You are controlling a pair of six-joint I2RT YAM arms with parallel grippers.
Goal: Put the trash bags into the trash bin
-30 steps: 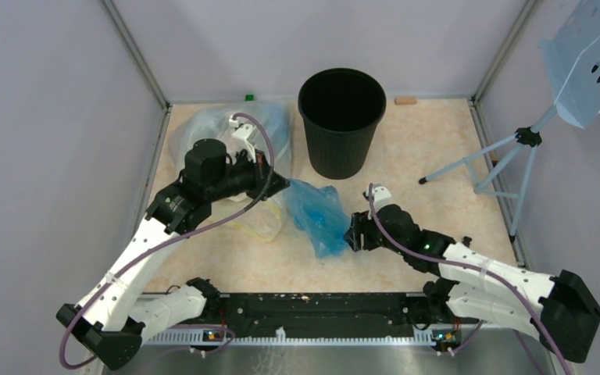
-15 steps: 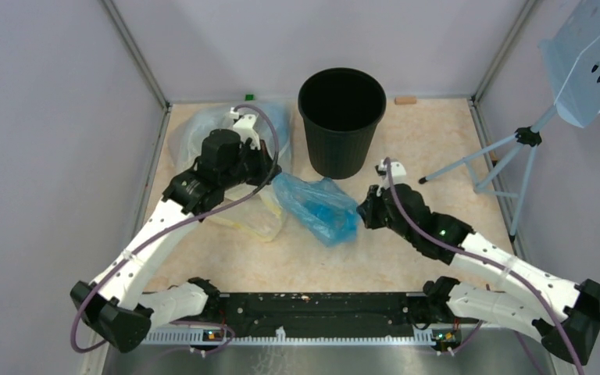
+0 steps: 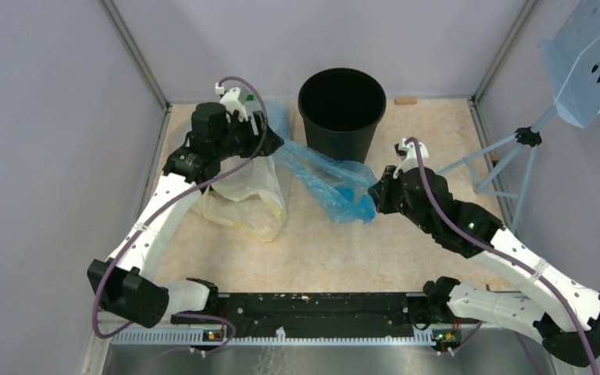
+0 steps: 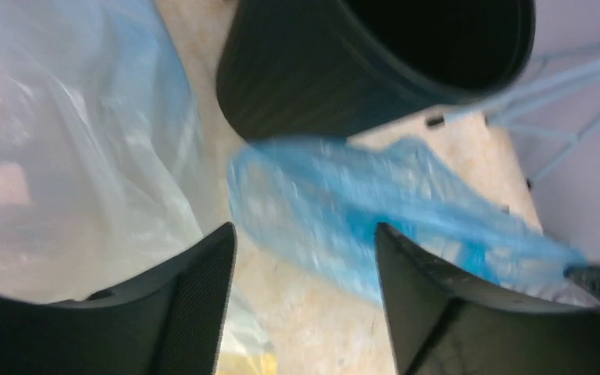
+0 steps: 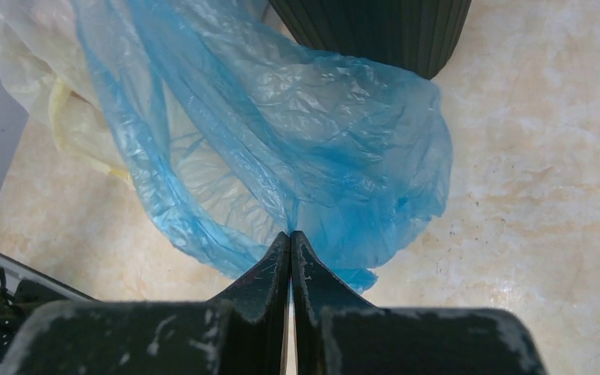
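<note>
Right wrist: blue bag (image 5: 281, 156) between jaws

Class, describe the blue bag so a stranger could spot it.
Find the round black bin at the back. In front of it is a wrinkly film bag, pinched by the right fingers. Unlike the bigger yellowish-white bag to its left, it is blue.

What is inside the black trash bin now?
Only dark inner wall shows inside the trash bin; nothing is seen in it, though its bottom is too dark to be sure. The blue bag is outside, in front of it, pinched by the right hand.
</note>
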